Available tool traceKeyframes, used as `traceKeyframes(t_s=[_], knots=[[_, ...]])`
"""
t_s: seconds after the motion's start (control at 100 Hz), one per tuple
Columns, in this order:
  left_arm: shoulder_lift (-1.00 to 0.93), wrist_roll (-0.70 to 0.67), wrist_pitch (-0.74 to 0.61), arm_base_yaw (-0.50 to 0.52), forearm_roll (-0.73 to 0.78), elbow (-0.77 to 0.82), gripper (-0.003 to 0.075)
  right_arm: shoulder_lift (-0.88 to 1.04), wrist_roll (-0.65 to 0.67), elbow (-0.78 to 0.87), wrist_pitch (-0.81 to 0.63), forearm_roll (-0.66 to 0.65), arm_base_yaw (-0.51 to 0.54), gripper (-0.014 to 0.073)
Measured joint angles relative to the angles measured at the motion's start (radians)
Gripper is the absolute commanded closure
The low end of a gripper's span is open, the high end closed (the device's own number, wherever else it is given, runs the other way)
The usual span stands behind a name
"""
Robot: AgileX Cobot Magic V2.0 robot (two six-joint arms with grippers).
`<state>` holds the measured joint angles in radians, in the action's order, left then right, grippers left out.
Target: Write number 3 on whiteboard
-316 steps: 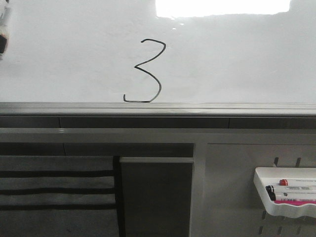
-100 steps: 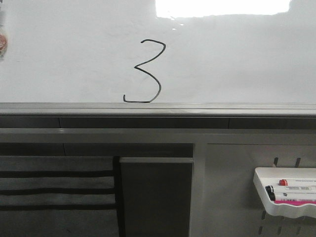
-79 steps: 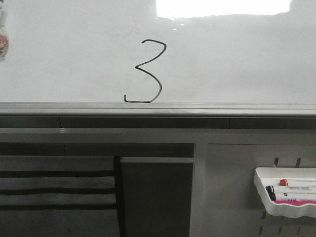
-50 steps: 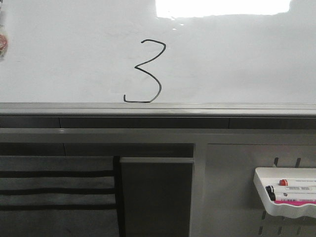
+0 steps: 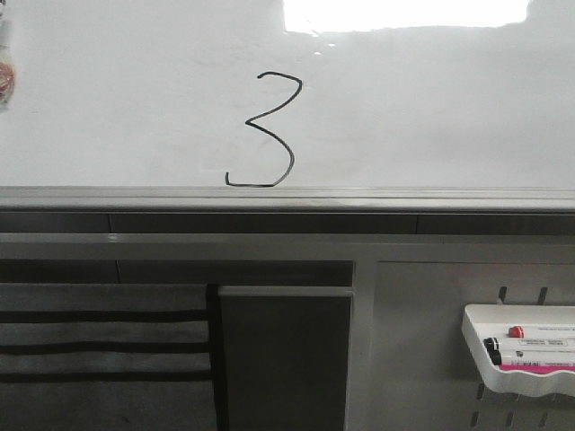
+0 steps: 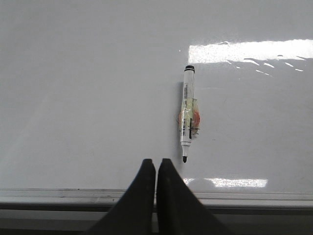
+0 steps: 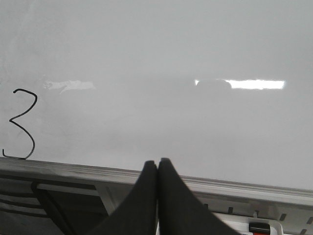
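Note:
The number 3 is drawn in thin black line on the whiteboard, just above its grey edge rail. It also shows in the right wrist view. A black marker with tape round its middle sticks to the whiteboard, tip towards the rail. My left gripper is shut and empty, a little short of the marker's tip and apart from it. My right gripper is shut and empty, in front of the rail, off to the right of the 3. Neither gripper shows in the front view.
A small white tray with a black and a red-capped marker hangs on the pale slotted panel at lower right. A dark grey panel and a striped grey surface lie below the rail. The taped marker's edge shows at far left.
The dark shape that stood over the taped marker at the far left edge 3.2 s ago is gone. The marker stays on the board. The 3 is unchanged.

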<state>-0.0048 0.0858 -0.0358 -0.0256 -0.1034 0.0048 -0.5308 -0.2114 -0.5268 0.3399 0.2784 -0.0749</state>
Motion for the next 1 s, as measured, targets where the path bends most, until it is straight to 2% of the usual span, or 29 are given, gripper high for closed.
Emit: traceKeyframes(t_s=[0.62, 0.72, 1.0], knots=[[0.000, 0.000, 0.000, 0.000, 0.000, 0.000, 0.0741, 0.019, 0.000, 0.019, -0.008, 0.000, 0.005, 0.0663], [0.000, 0.000, 0.000, 0.000, 0.000, 0.000, 0.0741, 0.096, -0.015, 0.082, -0.045, -0.004, 0.027, 0.0663], [0.000, 0.000, 0.000, 0.000, 0.000, 0.000, 0.0741, 0.428, -0.019, 0.395, -0.169, 0.033, 0.131, 0.0663]])
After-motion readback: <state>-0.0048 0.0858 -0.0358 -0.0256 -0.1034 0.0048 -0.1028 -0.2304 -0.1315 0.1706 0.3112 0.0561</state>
